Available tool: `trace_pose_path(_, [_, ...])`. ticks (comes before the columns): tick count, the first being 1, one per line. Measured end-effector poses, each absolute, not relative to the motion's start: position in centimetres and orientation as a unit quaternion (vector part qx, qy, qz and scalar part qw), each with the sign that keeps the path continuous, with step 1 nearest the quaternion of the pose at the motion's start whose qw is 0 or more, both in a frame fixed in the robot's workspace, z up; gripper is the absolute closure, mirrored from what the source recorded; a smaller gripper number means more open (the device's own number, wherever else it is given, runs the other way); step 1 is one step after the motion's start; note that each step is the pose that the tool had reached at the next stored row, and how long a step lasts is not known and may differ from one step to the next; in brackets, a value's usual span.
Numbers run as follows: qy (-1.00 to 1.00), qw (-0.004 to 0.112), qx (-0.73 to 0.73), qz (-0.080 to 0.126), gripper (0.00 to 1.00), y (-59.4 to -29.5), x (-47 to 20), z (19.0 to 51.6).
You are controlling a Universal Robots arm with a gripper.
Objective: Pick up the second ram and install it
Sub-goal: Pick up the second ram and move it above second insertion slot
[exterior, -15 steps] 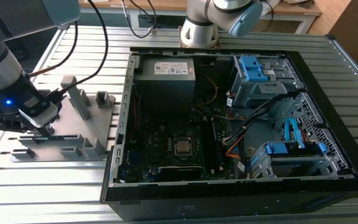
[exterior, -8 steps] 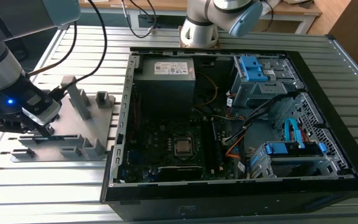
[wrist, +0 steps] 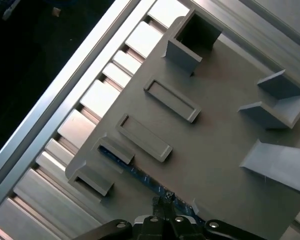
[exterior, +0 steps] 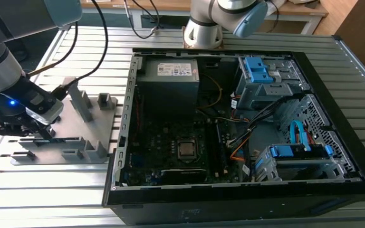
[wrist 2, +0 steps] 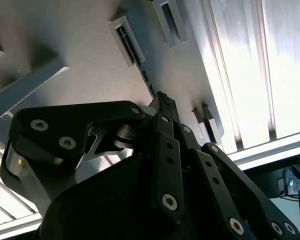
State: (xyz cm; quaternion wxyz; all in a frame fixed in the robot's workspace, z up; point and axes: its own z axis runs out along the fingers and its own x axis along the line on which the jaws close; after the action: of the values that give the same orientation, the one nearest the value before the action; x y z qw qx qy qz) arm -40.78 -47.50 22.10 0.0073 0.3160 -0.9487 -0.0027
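- We're at the grey tray [exterior: 106,126] [wrist: 215,150] [wrist 2: 90,70], which lies flat on the slatted table [exterior: 43,199], just beside the open computer case [exterior: 233,209], on the exterior view's left.
- The gripper [exterior: 42,132] [wrist: 163,202] [wrist 2: 162,101] is right down at the tray's corner away from the case, toward the exterior view's lower left.
- There's the memory stick [exterior: 61,139] [wrist: 132,167] [wrist 2: 148,82]: a thin dark strip seated in a narrow slot. It runs along the tray's outer edge, close to the table's slats.
- In both wrist views the fingertips come together right on the strip's upper edge, so we call them clenched on the memory stick.
- The stick sits down in its slot, and short grey ribs [wrist: 92,180] bracket the stretch that runs clear of the fingertips.
- Two low rectangular frames [wrist: 145,137] lie next to that slot, further in from the tray's edge, and taller upright fins [exterior: 81,102] stand toward the tray's far edge.
- Inside the case we see the motherboard [exterior: 160,137] lying flat, with the square processor socket [exterior: 186,148] near its middle.
- Blue drive brackets [exterior: 258,71] sit in the case's far corner.
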Motion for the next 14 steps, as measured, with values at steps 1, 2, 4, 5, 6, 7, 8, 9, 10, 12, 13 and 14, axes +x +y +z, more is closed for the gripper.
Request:
trace_pose_path(1, [-0.947,0.007,0.321,-0.003,0.9,-47.5,-40.78,22.1])
trace_pose_path(2, [-0.946,0.007,0.325,-0.003,0.9,-47.5,-40.78,22.1])
trace_pose_path(4, [-0.943,0.007,0.334,-0.003,0.9,-47.5,-40.78,22.1])
trace_pose_path(5, [-0.941,0.007,0.338,-0.003,0.9,-47.5,-40.78,22.1])
trace_pose_path(6, [-0.94,0.007,0.342,-0.003,0.9,-47.5,-40.78,22.1])
trace_pose_path(7, [-0.938,0.007,0.346,-0.003,0.9,-47.5,-40.78,22.1])
trace_pose_path(8, [-0.937,0.007,0.35,-0.002,0.9,-47.5,-40.78,22.1])
trace_pose_path(9, [-0.935,0.007,0.353,-0.002,0.9,-47.5,-40.78,22.1])
trace_pose_path(10, [-0.934,0.007,0.357,-0.002,0.9,-47.5,-40.78,22.1])
trace_pose_path(12, [-0.931,0.007,0.364,-0.002,0.9,-47.5,-40.78,22.1])
trace_pose_path(13, [-0.93,0.007,0.367,-0.002,0.9,-47.5,-40.78,22.1])
trace_pose_path(14, [-0.929,0.007,0.37,-0.002,0.9,-47.5,-40.78,22.1])
